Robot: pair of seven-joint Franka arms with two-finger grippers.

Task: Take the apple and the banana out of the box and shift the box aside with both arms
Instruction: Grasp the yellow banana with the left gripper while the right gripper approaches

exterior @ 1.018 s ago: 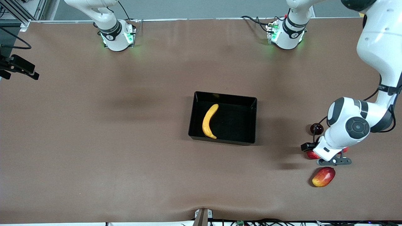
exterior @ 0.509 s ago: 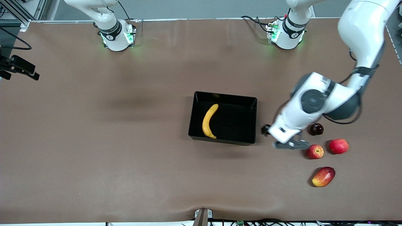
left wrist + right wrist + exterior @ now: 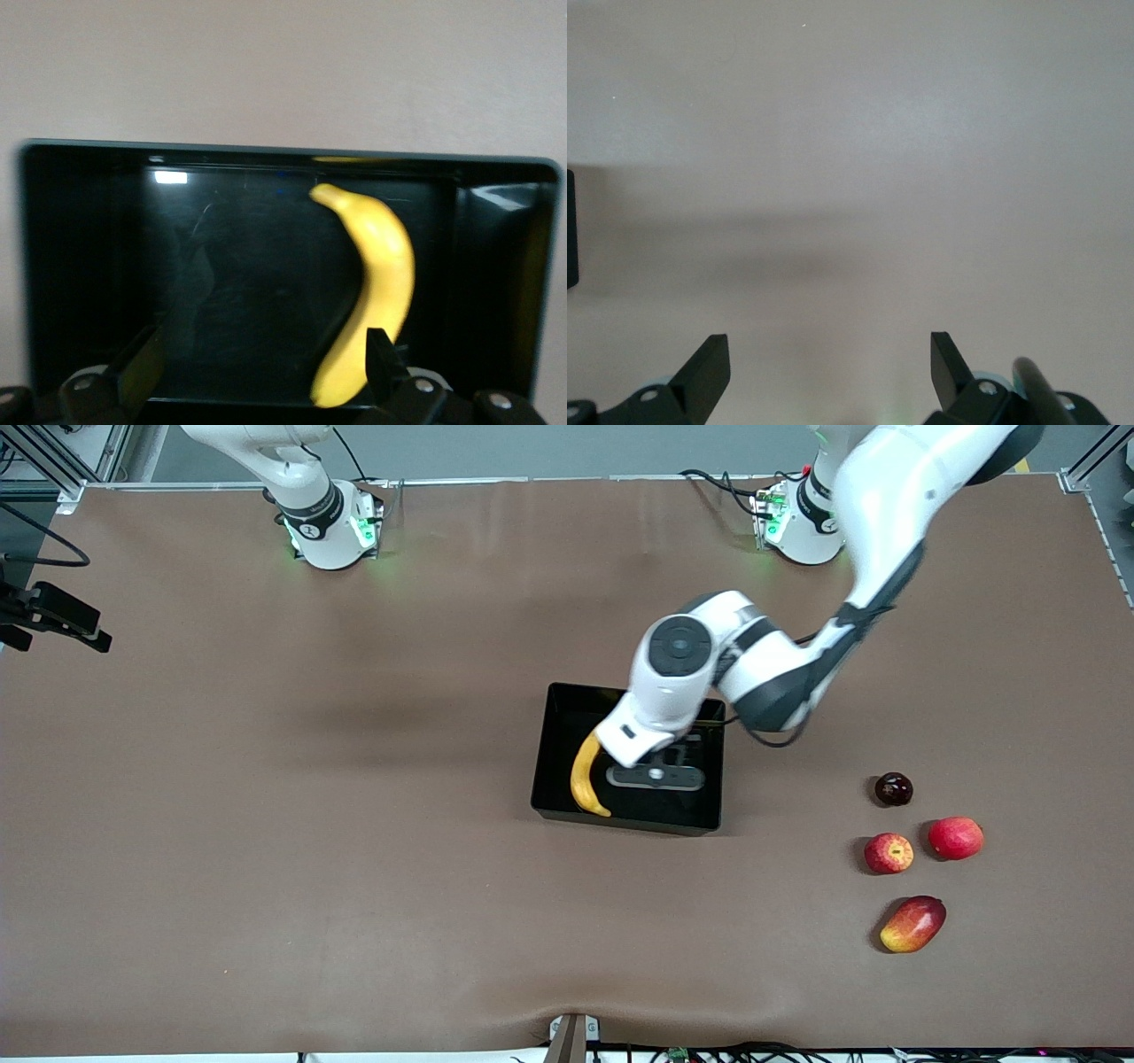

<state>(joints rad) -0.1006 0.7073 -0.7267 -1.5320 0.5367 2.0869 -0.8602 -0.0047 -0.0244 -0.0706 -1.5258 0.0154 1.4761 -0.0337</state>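
Note:
The black box (image 3: 542, 744) sits mid-table with the yellow banana (image 3: 585, 779) lying in it. My left gripper (image 3: 656, 777) hangs over the box's inside beside the banana, open and empty. In the left wrist view its fingers (image 3: 146, 359) frame the box (image 3: 80, 266) and the banana (image 3: 376, 292). The small red apple with a yellowish patch (image 3: 889, 853) lies on the table toward the left arm's end. My right gripper (image 3: 828, 354) is open and empty over bare table; it shows at the left edge of the front view.
Beside the apple lie a plain red round fruit (image 3: 956, 838), a red-and-yellow mango (image 3: 913, 924) nearer the camera, and a small dark fruit (image 3: 893, 789) farther from it. A black edge (image 3: 570, 230) shows at the right wrist view's border.
My left arm swung from over the fruits at its end of the table to over the box, empty. The apple stayed on the table. The banana and box have not moved.

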